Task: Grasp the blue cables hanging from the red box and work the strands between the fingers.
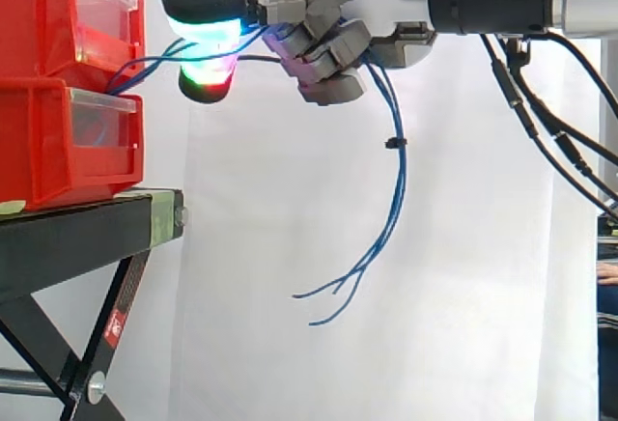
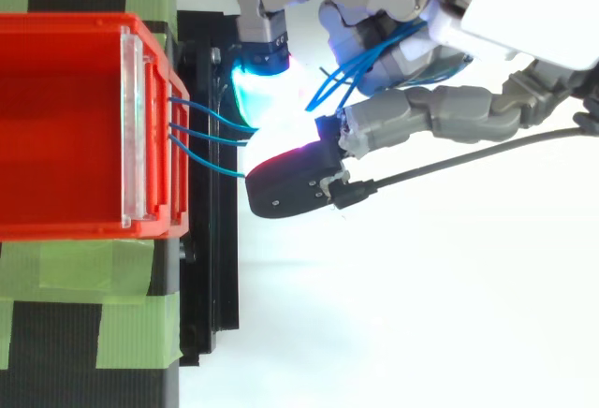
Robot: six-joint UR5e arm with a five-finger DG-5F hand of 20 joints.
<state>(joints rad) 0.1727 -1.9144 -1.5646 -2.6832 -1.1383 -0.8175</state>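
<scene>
Cables grasped; strand work looks barely begun.
The robot hand (image 1: 323, 40) is curled round the blue cables (image 1: 399, 175). They run from the red box (image 2: 65, 24) through its grip and dangle below. Working the strands is left.

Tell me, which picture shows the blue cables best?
The side view. There the blue cables run from the red box through the hand, which is curled round them, and dangle down to their loose ends. The top view shows short stretches between box and hand.
</scene>
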